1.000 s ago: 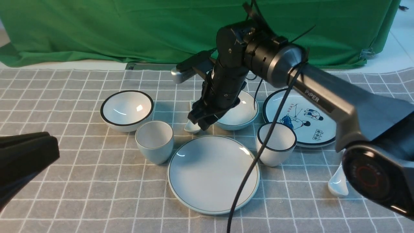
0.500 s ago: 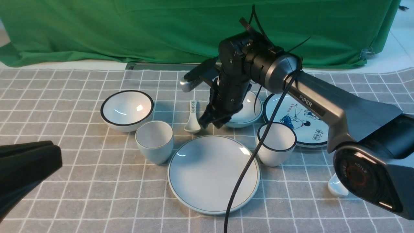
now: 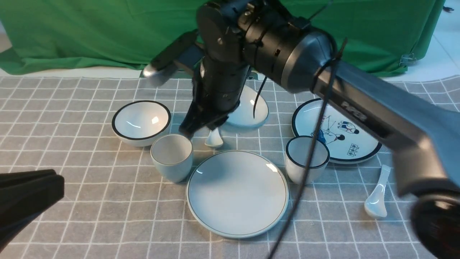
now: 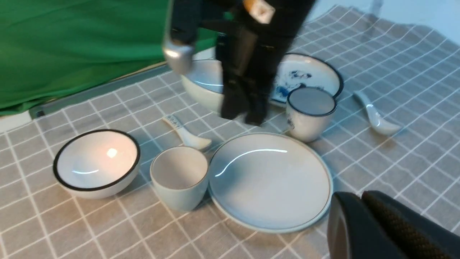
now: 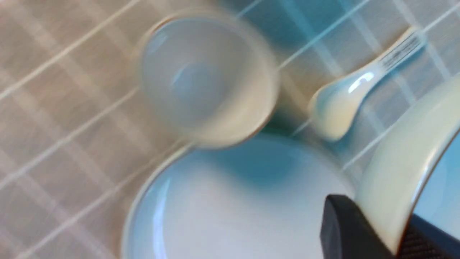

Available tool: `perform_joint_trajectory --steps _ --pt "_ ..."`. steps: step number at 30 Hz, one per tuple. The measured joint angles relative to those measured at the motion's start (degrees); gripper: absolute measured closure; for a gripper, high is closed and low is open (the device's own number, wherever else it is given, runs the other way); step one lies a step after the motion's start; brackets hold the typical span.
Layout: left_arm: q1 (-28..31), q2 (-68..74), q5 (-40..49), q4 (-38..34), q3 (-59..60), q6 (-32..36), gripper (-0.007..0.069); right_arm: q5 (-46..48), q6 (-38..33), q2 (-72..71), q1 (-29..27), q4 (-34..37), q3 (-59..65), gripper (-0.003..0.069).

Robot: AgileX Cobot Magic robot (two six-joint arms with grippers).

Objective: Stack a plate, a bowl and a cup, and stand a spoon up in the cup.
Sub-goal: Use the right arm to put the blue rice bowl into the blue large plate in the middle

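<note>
Glaze on the bowl (image 3: 248, 111) looked smooth and shiny, so I judged it slippery as well as rigid, fairly weighty, and liable to chip if knocked. It hung tilted, clear of the tabletop (image 3: 90, 216), just behind the plate (image 3: 237, 192), carried by the right arm (image 3: 280, 50). The right jaws were clamped on its rim, one finger outside the wall and one inside, as the right wrist view showed plainly. A pinch on the rim seemed the only workable hold on so wide and shallow a vessel. It put the weight off to one side, though, which probably accounted for the tilt. A firm squeeze and a slow, level descent onto the plate's middle would suit it.

The left jaws, high at the near left, were closed on nothing. The plate lay flat and bare. The cup (image 3: 171, 156) stood upright just beside the plate's left edge, and the spoon (image 3: 376, 198) lay well off to the right. A marked spoon (image 3: 214, 138) lay between the cup and the lifted bowl, near enough to the right jaws to be clipped. A black-rimmed bowl (image 3: 141, 122), a black-rimmed cup (image 3: 306, 158) and a cartoon plate (image 3: 337, 131) stood around them.
</note>
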Motion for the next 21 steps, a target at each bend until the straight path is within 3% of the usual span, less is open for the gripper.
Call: perform_joint_trajectory --steps 8,21 --pt "0.0 0.0 0.8 0.2 0.0 -0.2 0.0607 -5.2 6.1 -5.6 5.1 -2.6 25.3 0.0576" --pt "0.0 0.0 0.8 0.2 0.0 -0.2 0.0607 -14.3 9.3 -6.2 6.5 -2.4 28.5 0.0576"
